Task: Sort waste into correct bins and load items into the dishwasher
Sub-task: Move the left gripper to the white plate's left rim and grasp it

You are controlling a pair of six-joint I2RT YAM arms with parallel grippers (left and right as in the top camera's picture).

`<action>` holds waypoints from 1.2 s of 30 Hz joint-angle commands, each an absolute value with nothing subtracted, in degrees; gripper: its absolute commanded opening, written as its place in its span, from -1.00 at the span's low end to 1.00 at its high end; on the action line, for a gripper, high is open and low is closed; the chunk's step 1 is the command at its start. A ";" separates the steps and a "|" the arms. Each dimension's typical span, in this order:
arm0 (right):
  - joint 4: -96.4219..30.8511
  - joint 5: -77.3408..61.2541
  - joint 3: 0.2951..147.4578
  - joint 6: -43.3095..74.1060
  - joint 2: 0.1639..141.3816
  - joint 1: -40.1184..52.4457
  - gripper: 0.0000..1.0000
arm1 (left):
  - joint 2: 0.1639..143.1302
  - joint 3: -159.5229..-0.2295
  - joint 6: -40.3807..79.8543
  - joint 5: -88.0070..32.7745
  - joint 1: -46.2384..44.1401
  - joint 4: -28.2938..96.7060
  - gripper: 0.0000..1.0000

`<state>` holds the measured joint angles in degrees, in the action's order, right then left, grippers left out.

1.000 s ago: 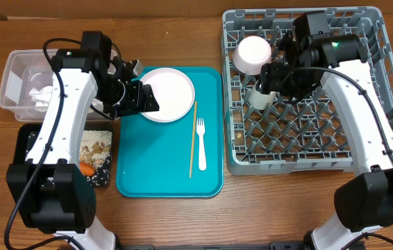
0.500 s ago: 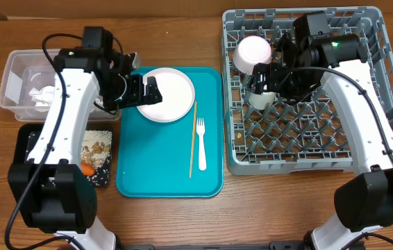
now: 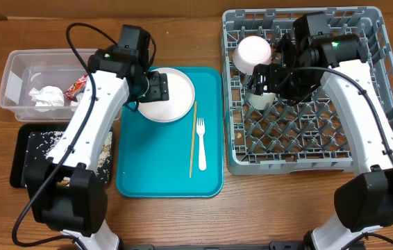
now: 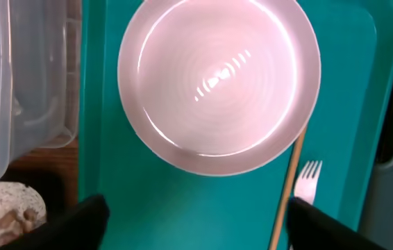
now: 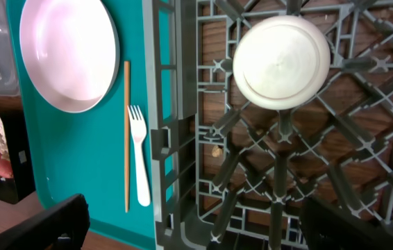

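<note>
Surface: wooden table (image 3: 182,222), viewed from above. My left pincer (image 4: 207,223) hangs spread and empty over the white plate (image 4: 219,83). The plate lies on the teal tray (image 3: 148,167), with the chopstick (image 3: 192,139) and fork (image 3: 201,144) beside it. My right pincer (image 5: 200,226) is likewise spread, holding nothing, above the grey dish rack (image 3: 300,149). The bowl (image 3: 254,54) and cup (image 3: 259,99) sit in the rack's far left part. Napkins (image 3: 47,96) and red wrapper (image 3: 76,86) lie in the clear tub (image 3: 16,66); rice (image 3: 47,139) lies in the black tray (image 3: 23,156)
</note>
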<state>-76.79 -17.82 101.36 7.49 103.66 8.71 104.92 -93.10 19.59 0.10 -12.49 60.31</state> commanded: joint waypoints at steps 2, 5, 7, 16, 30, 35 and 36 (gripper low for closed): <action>-76.88 -18.52 102.32 7.22 102.24 8.67 1.00 | 108.49 -92.99 22.33 4.58 -12.36 59.09 0.35; -76.86 -18.52 102.32 7.22 102.24 8.67 1.00 | 110.67 -92.99 22.33 6.52 -12.27 58.46 0.15; -76.86 -18.52 102.32 7.22 102.24 8.67 1.00 | 112.38 -92.99 22.33 6.52 -12.29 58.52 0.11; -76.34 -18.50 101.78 7.22 102.24 8.67 1.00 | 116.68 -92.99 22.33 6.81 -11.94 59.51 -0.38; -73.34 -18.52 97.08 7.18 102.24 8.67 1.00 | 116.79 -92.99 22.31 7.09 -11.49 56.64 -0.32; -73.34 -18.52 97.08 7.18 102.24 8.67 1.00 | 116.90 -92.23 22.31 8.56 -11.49 55.99 -0.31; -73.34 -18.52 97.06 7.18 102.24 8.67 1.00 | 116.90 -91.83 22.31 8.54 -11.49 55.68 -0.31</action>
<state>-73.52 -18.02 97.14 7.46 103.66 8.71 115.98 -92.97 22.15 6.85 -11.86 56.27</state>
